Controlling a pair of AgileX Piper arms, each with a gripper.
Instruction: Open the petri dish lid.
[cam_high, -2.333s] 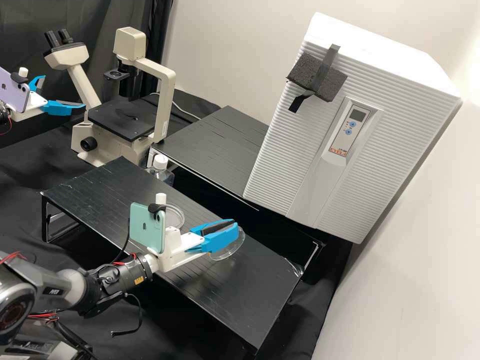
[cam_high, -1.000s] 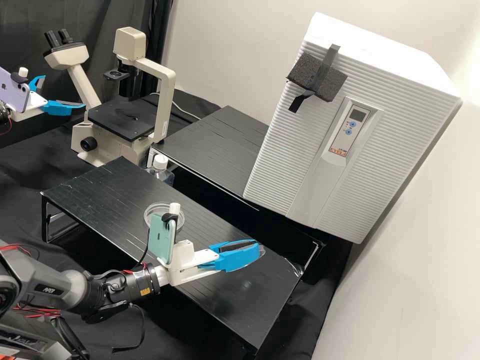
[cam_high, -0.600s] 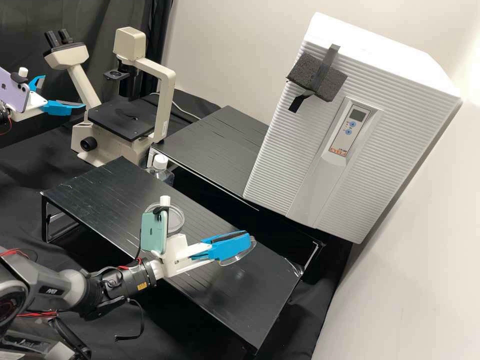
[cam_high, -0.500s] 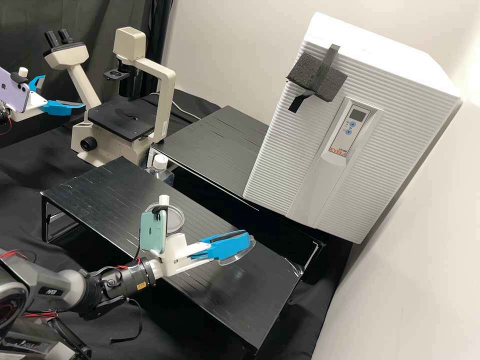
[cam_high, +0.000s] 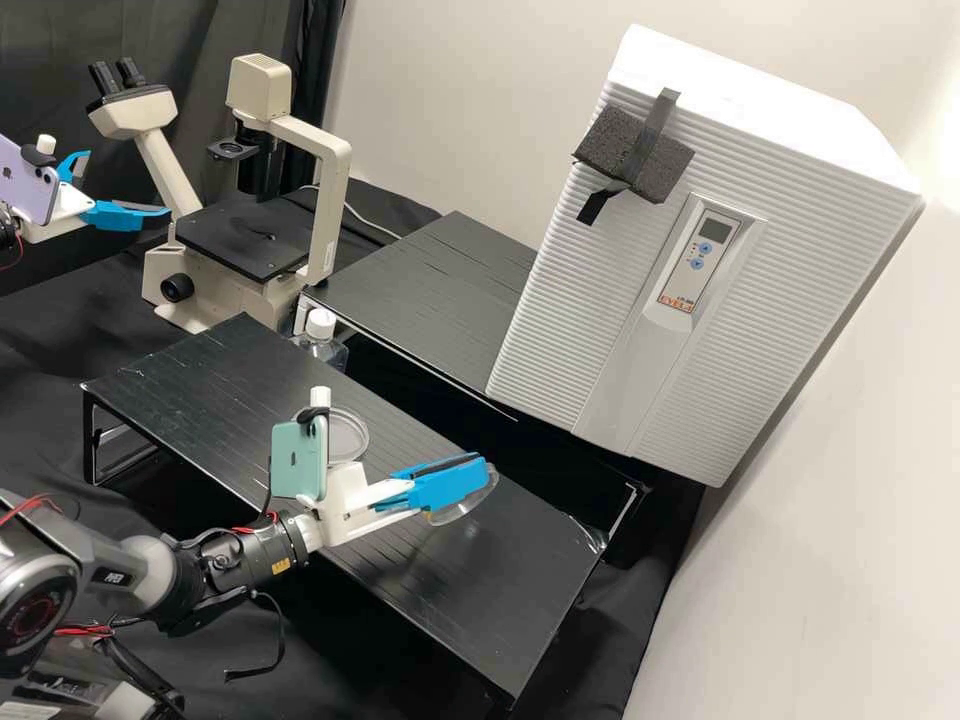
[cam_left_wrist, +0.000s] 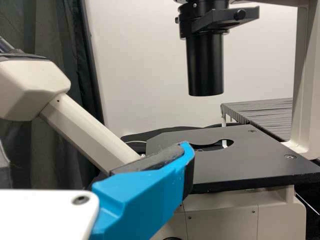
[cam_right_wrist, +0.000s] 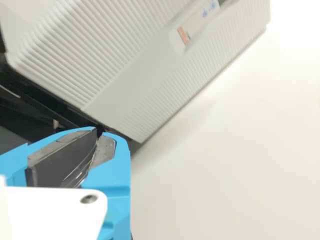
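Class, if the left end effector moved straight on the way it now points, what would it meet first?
Most likely the microscope: its black stage and slanted eyepiece tube lie ahead of the left end effector. Depth is unclear, so which part comes first I cannot tell.

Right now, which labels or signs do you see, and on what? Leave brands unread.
Ribbed white cabinet: orange brand name, unread.
Round blue buttons: signs too small to read.
Dark grey right arm: white brand print, unread; yellow label, too small.
Mint-green phone, lilac phone: brand signs, unread.
Cream microscope: white label, too small.
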